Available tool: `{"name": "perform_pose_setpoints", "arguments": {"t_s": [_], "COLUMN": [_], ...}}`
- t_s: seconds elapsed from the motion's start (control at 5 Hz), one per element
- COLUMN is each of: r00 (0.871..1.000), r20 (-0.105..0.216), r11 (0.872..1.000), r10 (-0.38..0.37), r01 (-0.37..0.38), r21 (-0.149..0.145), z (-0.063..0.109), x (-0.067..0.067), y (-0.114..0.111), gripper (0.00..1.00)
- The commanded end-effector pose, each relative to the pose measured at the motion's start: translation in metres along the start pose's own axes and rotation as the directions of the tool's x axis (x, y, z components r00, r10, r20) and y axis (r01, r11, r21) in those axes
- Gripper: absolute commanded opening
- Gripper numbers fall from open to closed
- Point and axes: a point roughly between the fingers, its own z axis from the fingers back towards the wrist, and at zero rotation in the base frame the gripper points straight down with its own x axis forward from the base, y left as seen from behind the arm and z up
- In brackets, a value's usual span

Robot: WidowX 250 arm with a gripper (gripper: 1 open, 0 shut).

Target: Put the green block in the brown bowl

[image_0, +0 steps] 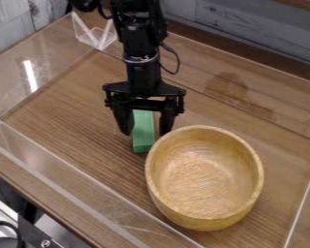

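The green block [144,133] lies flat on the wooden table, just left of the brown bowl [204,176], its near end close to the bowl's rim. My gripper [144,118] points straight down over the block's far half, open, with one dark finger on each side of the bar. The fingers straddle the block without visibly squeezing it. The bowl holds nothing.
Clear acrylic walls [67,184] fence the table on the left, front and right sides. A transparent plastic piece [93,34] stands at the back left behind the arm. Bare wood lies left of the block [67,116].
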Motion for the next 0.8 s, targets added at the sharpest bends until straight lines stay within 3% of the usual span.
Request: {"name": "perform_pose_setpoints", "arguments": {"t_s": [0.0, 0.2, 0.4, 0.6], "r00": [0.999, 0.999, 0.998, 0.999], "r20": [0.048, 0.051, 0.051, 0.047], "r11": [1.0, 1.0, 0.999, 0.999], "r10": [0.01, 0.018, 0.023, 0.024], "r01": [-0.009, -0.016, -0.022, -0.022], "r21": [-0.018, -0.025, -0.032, -0.035], "z": [0.0042, -0.0023, -0.0051, -0.0048], "x": [0.0093, 0.0103, 0.0106, 0.0096], "y": [0.0013, 0.0035, 0.0046, 0.0056], "gripper": [1.0, 1.0, 0.0, 0.0]}}
